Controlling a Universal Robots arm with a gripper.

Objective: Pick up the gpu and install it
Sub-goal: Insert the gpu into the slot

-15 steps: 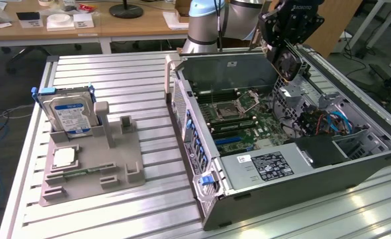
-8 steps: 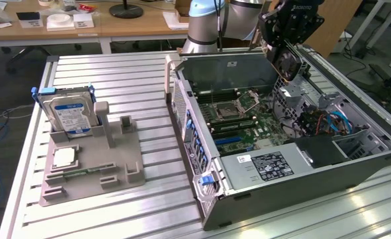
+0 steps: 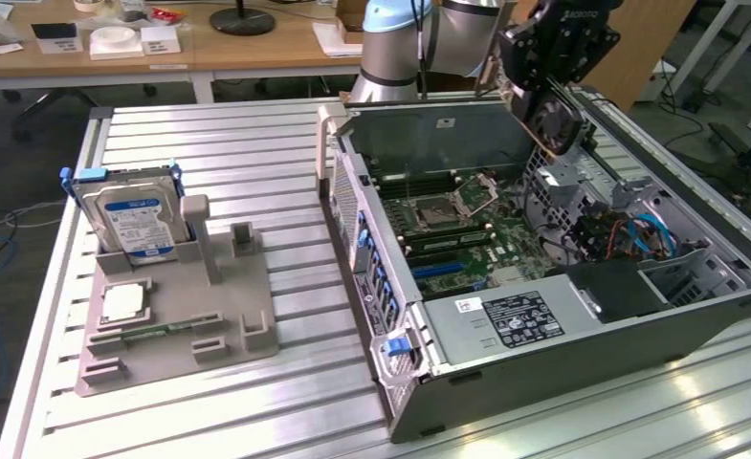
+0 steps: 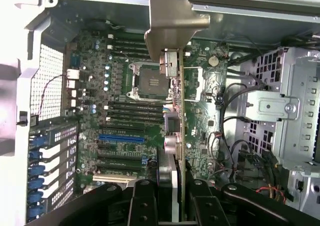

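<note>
Hanging over the motherboard, hand grips gpu.

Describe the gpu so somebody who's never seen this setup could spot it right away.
Find the open computer case on the slatted metal table; the black gripper hangs above it. The gpu is the thin card clamped in that gripper, over the motherboard. Unlike the blue-labelled hard drive standing in the grey holder, it has a silver bracket at one end.
</note>
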